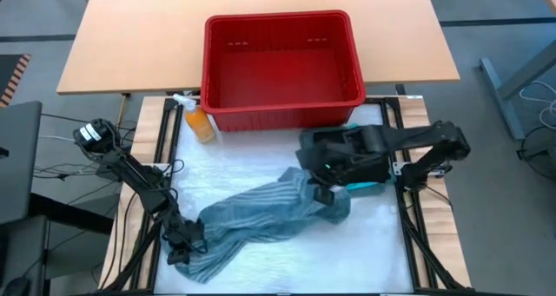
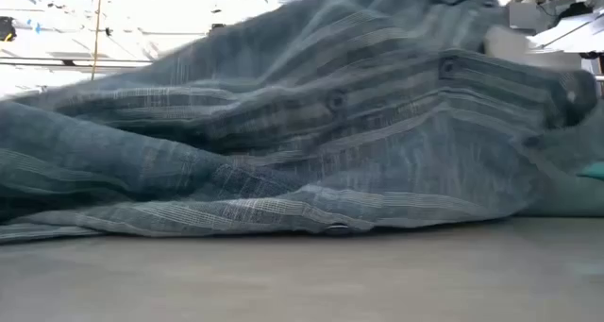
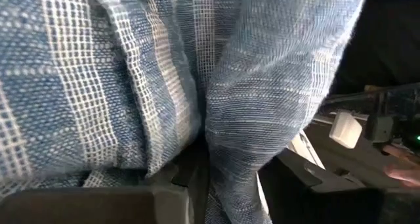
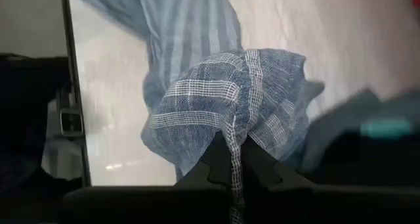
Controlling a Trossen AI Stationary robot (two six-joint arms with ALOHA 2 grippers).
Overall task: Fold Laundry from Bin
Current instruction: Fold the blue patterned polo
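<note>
1. Lying crumpled on the white mat in front of the red bin [image 1: 282,66]: one mottled blue-grey shirt [image 1: 261,218], long axis running diagonally, the near end away from the bin's left corner, the far end closer to the bin's right half.
2. Gripping the near end: left gripper [image 1: 187,238], fingers narrowed on a fold of the weave, cloth draping over the camera there.
3. Pinching the far end: right gripper [image 4: 230,163], fingertips nearly together on a gathered bunch of fabric, closer to the bin than the left.
4. Judging the coming move: likely bringing the right gripper's end down toward the front of the mat, the left staying about in place.
5. Showing a loose, woven check with pale stripes, soft and slack; buttons visible low down.
6. Peeking out beside the right arm: turquoise cloth [image 1: 365,188]; standing at the bin's left corner, an orange spray bottle [image 1: 198,122]; bin showing slotted, rigid plastic walls.
</note>
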